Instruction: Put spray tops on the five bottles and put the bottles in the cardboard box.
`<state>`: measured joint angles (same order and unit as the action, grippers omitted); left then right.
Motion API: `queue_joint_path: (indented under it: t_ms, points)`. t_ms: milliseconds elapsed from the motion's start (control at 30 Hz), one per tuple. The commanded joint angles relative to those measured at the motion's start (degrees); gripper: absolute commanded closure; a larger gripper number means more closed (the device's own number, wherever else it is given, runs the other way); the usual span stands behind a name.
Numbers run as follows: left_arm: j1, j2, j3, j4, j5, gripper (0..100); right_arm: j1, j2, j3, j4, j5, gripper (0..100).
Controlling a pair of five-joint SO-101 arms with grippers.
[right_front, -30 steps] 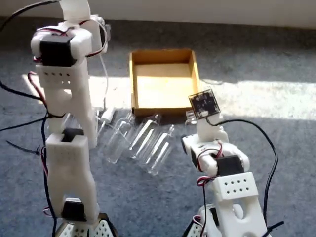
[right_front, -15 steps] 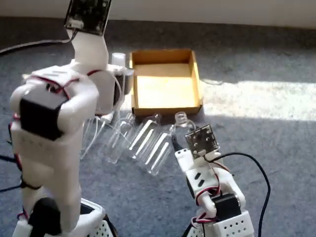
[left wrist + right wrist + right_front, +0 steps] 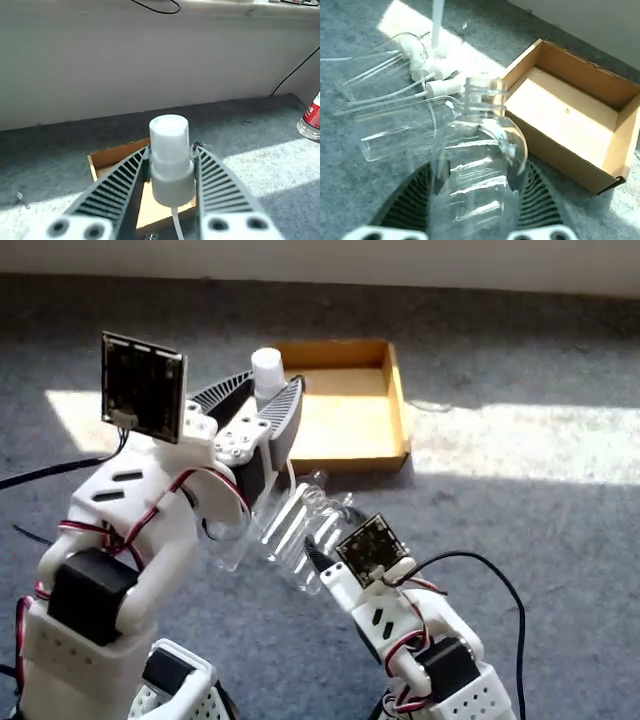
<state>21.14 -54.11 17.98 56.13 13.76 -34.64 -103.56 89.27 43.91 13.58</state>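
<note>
Grey carpet (image 3: 560, 570) lies under everything, with a bright patch of sun on it and a pale wall (image 3: 150, 65) behind. On the left arm (image 3: 150, 530) the jaws are almost closed and squeeze a white spray top (image 3: 267, 368) by its sides. Its cap is up and its thin tube hangs down, likely so the tube can slide into a bottle's neck. On the right arm (image 3: 420, 640) the jaws are partly closed around a clear bottle (image 3: 480, 145). They grip its body, so the open mouth points away from the arm and is free for that top. The cardboard box (image 3: 398, 410) sits just past both arms with nothing in it, so I think no bottle is finished yet. Other clear bottles (image 3: 290, 525) lie on their sides between the arms and the box. The right wrist view shows loose spray tops (image 3: 437, 86) with long tubes beside them, which are hard to pick out from the high view. The left wrist view shows how tightly the top is pinched, and the high view shows it held up near the box's corner.
</note>
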Motion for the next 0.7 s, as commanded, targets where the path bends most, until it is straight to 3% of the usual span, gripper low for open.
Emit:
queue_joint_path:
  t_ms: [0, 200, 367, 667]
  points:
    - [1.01, -2.59, 0.40, -3.43, 0.97, 93, 1.10, -2.15, -0.84, -1.27, 0.53, 99.5]
    - [5.14, -2.51, -2.59, -5.89, 0.97, 93, 3.21, -1.71, -0.84, -5.76, 0.18, 99.5]
    - [4.88, -2.42, 1.63, -13.45, 0.97, 93, 3.03, -1.71, -0.92, -5.76, 0.18, 99.5]
    - [2.95, 2.59, 1.89, -14.07, 0.88, 93, 3.03, -1.71, -0.92, -5.76, 0.09, 99.5]
